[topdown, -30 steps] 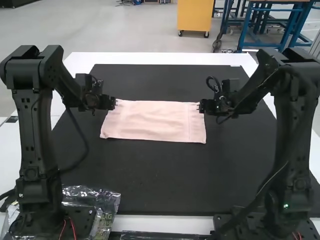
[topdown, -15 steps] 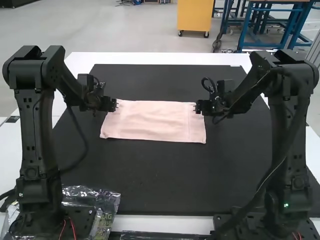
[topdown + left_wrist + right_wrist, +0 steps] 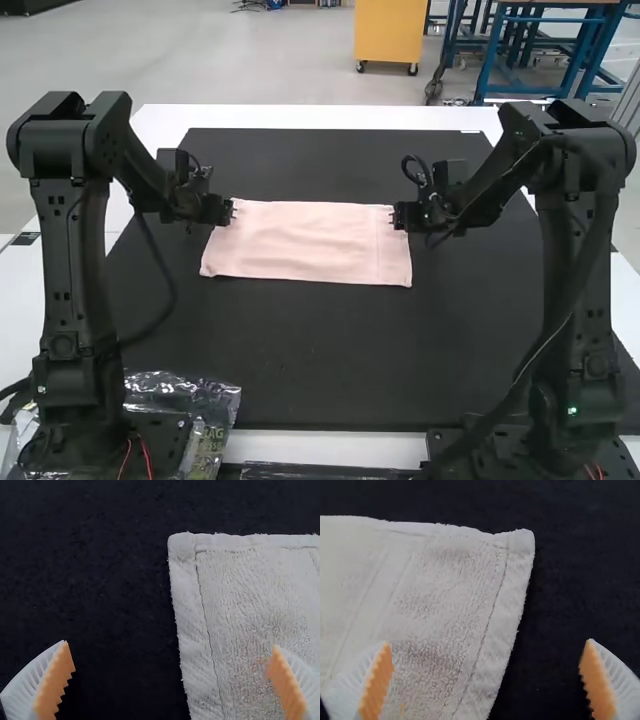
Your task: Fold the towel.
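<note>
The pink towel lies flat as a wide rectangle on the black mat; whether it is folded in layers I cannot tell. My left gripper is at its far left corner, my right gripper at its far right corner. In the left wrist view the left gripper stands open, one finger over the towel and the other over bare mat. Likewise, in the right wrist view the right gripper is open across the side edge of the towel.
The black mat covers most of the white table. A crinkled clear plastic bag lies by the left arm's base at the near edge.
My right gripper has moved slightly left and is now closer over the towel's far right corner. The left gripper has barely shifted, and the towel lies as before.
</note>
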